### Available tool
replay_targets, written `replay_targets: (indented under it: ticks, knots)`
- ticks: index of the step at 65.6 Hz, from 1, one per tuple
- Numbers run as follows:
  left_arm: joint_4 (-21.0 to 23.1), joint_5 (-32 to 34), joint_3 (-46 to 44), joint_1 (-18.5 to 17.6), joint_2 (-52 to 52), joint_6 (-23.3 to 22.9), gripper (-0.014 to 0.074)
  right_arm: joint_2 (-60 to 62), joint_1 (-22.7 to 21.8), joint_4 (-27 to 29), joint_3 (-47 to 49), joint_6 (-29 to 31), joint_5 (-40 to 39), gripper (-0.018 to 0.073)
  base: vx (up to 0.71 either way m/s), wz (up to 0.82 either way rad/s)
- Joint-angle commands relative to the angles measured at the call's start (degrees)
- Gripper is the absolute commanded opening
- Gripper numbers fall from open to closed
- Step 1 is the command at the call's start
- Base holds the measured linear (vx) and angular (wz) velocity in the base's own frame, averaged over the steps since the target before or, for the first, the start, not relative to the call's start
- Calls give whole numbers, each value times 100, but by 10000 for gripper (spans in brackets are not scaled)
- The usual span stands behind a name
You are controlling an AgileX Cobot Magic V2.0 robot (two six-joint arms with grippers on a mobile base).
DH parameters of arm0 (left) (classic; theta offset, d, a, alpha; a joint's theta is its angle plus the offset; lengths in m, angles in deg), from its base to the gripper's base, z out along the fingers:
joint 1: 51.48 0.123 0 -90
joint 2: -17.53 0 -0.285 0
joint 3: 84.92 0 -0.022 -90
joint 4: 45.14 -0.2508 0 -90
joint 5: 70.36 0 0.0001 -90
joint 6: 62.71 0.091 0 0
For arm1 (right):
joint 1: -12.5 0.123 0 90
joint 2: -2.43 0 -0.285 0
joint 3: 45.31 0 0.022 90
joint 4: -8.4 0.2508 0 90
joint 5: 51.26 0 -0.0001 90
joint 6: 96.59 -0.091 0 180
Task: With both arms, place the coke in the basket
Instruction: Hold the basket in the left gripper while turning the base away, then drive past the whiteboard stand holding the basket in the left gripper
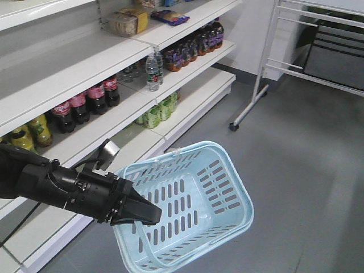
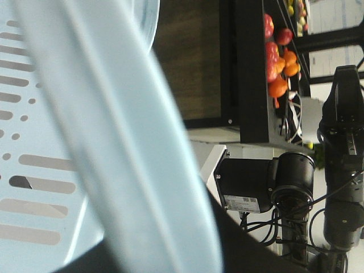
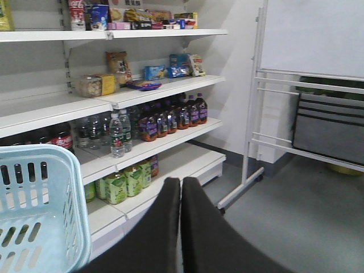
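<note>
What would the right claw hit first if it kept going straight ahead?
Straight ahead of the right claw, probably the bottom white shelf, right of the green bottles; nothing nearer shows. Depth unclear.

White shelves point(image 1: 62, 77), grey floor point(image 1: 296, 142).

Your black left arm point(image 1: 57, 185) stretches forward, its tapering black gripper point(image 1: 154, 216) clamped on the rim of the light blue plastic basket point(image 1: 248, 205). Your right black gripper point(image 3: 181, 183) has its fingers pressed together.
</note>
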Motion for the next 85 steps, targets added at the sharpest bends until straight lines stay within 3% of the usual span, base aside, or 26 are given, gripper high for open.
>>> replay_targets:
  ticks: [1, 85]
  knots:
    - [410, -496, -106, -34, -273, 82, -8, 87, -21, -28, -61, 6, -408, -9, -6, -45]
    - [410, -496, -106, -34, -273, 82, -8, 87, -21, -28, -61, 6, -408, -9, -1, -40]
